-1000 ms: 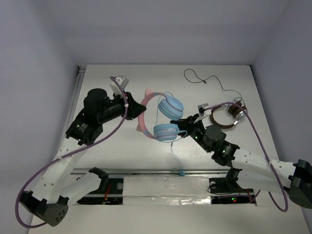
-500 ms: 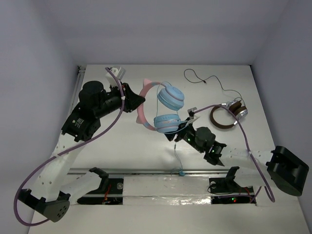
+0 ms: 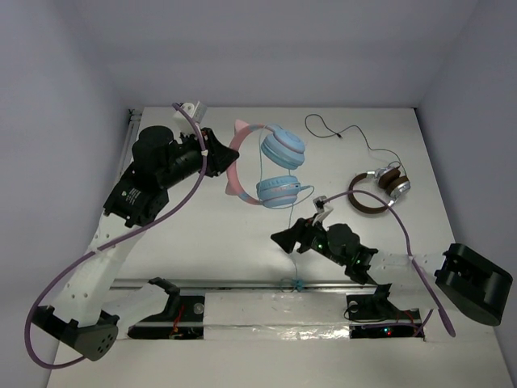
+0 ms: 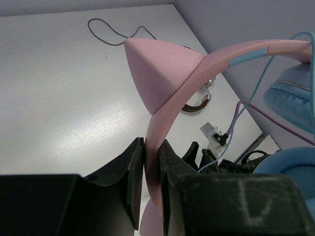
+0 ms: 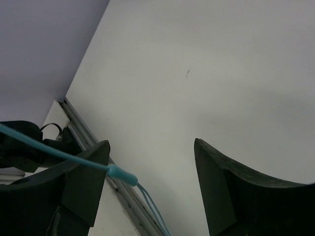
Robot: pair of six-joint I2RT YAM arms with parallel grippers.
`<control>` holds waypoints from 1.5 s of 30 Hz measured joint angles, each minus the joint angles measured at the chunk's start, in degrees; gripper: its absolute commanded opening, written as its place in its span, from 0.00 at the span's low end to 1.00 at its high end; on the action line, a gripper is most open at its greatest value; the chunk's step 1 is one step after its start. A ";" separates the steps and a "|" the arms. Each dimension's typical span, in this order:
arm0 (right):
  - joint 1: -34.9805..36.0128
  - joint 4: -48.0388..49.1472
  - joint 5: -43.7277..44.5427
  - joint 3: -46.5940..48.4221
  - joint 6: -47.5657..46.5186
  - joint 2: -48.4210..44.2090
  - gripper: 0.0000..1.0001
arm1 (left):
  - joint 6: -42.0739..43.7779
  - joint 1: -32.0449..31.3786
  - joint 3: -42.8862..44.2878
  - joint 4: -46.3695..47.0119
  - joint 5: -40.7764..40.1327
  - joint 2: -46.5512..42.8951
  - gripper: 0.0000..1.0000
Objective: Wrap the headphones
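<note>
White table (image 3: 234,259), perhaps lilac-grey walls (image 3: 266,48)

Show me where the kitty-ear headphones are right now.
In the top view the cat-ear headphones are near the middle, their pink headband pinched in the left gripper, with the brown headphones off to the right.

brown headphones (image 3: 391,183), black cable (image 3: 325,134), white table (image 3: 202,236)

White matte tabletop (image 3: 202,242), enclosed by pale grey walls on left, far and right sides; brown-and-silver over-ear headphones (image 3: 380,190) lie near right edge; thin black cable (image 3: 327,129) trails from them toward far edge, ending in a loose loop; metal rail (image 3: 234,283) along near edge.
</note>
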 measured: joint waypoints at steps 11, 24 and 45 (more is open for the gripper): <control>0.57 -0.26 -0.39 -3.69 5.64 -0.09 0.57 | -0.20 0.15 2.54 0.11 -3.26 2.40 0.00; 7.17 -0.37 -0.85 -3.87 11.06 6.91 0.26 | -0.72 3.34 2.51 1.68 -8.92 3.48 0.00; 31.23 -44.96 11.15 27.15 10.05 4.35 0.00 | -7.17 4.90 -8.76 5.79 -29.07 2.01 0.00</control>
